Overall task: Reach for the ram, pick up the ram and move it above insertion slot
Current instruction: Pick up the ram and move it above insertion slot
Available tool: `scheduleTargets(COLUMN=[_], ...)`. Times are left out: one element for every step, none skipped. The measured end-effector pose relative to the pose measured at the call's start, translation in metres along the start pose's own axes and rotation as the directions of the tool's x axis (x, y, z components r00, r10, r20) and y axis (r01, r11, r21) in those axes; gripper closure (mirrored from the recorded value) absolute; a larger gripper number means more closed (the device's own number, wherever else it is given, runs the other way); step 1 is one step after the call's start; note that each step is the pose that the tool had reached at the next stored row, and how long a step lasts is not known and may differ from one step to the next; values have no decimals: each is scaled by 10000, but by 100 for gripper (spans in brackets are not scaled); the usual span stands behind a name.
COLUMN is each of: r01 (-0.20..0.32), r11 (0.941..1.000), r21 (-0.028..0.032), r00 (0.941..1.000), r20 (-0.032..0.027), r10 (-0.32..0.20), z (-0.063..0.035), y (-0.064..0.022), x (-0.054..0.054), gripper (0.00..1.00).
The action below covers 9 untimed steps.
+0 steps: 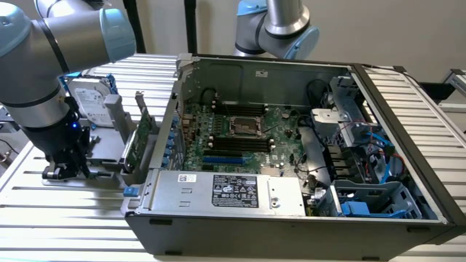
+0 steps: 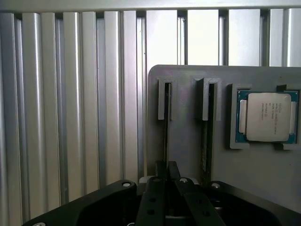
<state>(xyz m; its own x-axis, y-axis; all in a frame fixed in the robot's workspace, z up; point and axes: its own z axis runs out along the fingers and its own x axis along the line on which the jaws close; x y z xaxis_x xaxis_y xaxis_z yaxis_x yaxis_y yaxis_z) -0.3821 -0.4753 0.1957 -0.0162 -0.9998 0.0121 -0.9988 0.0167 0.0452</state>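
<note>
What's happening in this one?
One robot arm has its gripper down at a grey holder on the slatted table beside the open computer case. The gripper is lined up over the ram, which stands on edge in a holder slot, not yet lifted out. A processor chip lies in the same holder.
</note>
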Motion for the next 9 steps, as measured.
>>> scheduleTargets(r01=[14, 21, 23, 26, 28, 29, 31, 32, 34], r11=[10000, 10000, 10000, 10000, 10000, 10000, 10000, 10000, 10000], r21=[1, 1, 1, 1, 1, 3, 4, 4, 5], r00=[10000, 10000, 10000, 10000, 10000, 10000, 10000, 10000, 10000], r20=[-1, -1, -1, -1, -2, -1, -1, -1, -1], r10=[-14, -21, -23, -26, -28, -29, -31, -32, -34], z=[0, 0, 0, 0, 0, 0, 0, 0, 0], y=[0, 0, 0, 0, 0, 0, 0, 0, 0], x=[0, 0, 0, 0, 0, 0, 0, 0, 0], gripper=[86, 86, 86, 86, 86, 86, 87, 87, 87])
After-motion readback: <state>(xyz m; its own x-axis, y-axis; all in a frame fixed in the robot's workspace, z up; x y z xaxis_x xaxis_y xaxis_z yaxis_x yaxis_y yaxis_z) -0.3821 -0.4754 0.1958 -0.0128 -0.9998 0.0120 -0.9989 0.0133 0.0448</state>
